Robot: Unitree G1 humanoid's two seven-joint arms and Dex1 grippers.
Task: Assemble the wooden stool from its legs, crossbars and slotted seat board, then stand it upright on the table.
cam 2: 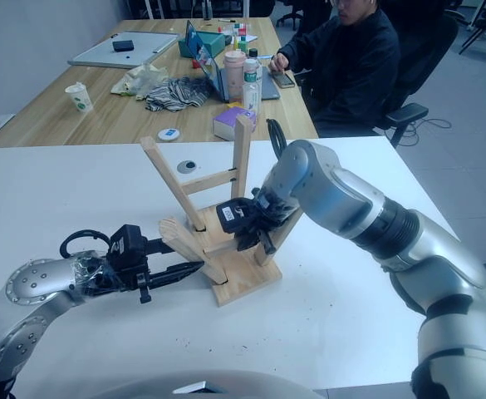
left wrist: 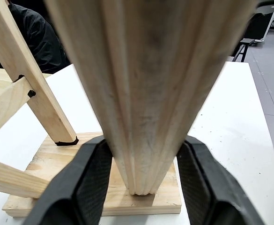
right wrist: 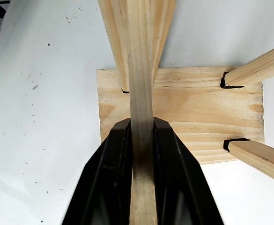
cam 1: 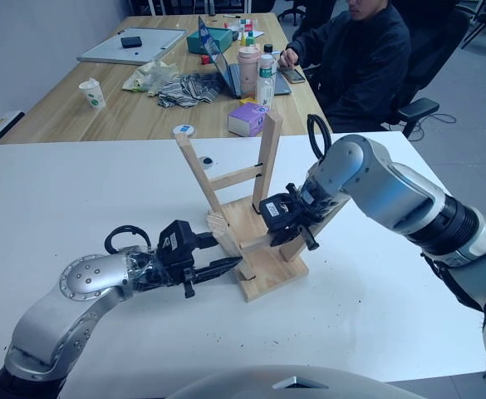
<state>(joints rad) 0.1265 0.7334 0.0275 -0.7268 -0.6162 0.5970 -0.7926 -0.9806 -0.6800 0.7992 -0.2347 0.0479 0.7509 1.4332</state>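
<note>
The wooden stool lies upside down on the white table (cam 1: 76, 191), its slotted seat board (cam 1: 274, 281) flat and its legs pointing up. Two far legs (cam 1: 269, 154) are joined by a crossbar (cam 1: 236, 176). My left gripper (cam 1: 228, 266) is low at the board's front left corner, shut on the short tilted leg (cam 2: 189, 245). In the left wrist view its fingers (left wrist: 87, 180) press both sides of that leg (left wrist: 141, 93). My right gripper (cam 1: 288, 224) is over the board's middle. It is shut on a thin crossbar (right wrist: 141, 140) above the seat board (right wrist: 197, 103).
A small round disc (cam 1: 207, 162) lies on the white table just behind the stool. Beyond it a wooden table (cam 1: 126, 112) carries a purple box (cam 1: 247, 119), bottles, a laptop, cloth and a cup. A person sits at its right end.
</note>
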